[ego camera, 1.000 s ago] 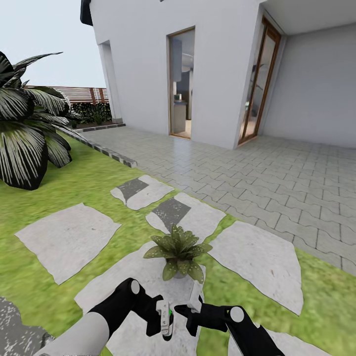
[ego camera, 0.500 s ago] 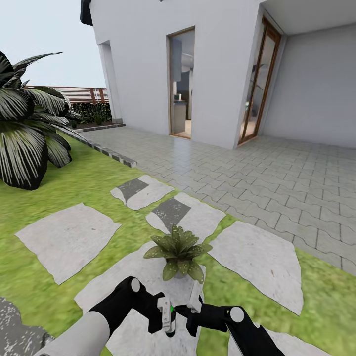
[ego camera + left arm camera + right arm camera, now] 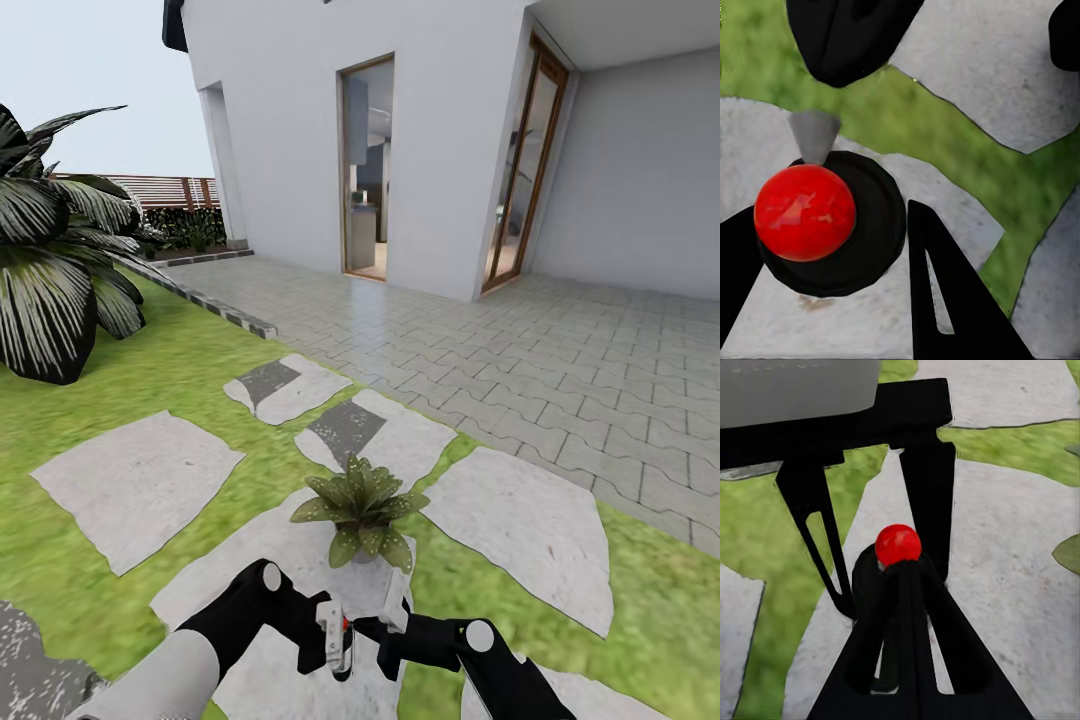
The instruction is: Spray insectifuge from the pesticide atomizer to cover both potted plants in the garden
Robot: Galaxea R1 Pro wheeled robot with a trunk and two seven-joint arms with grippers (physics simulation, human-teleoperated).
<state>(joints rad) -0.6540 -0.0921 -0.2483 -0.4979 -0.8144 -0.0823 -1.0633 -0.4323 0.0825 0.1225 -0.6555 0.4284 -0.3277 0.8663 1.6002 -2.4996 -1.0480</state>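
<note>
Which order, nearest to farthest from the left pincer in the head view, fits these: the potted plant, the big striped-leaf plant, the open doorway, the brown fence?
1. Potted plant: just ahead of the left pincer, on a stepping stone.
2. Big striped-leaf plant: far left, on the lawn.
3. Open doorway: ahead, across the paving.
4. Brown fence: back left, farthest.

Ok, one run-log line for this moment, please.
left gripper: shut on atomizer | right gripper: at the atomizer's top, state unclear | plant: just ahead, on stone
</note>
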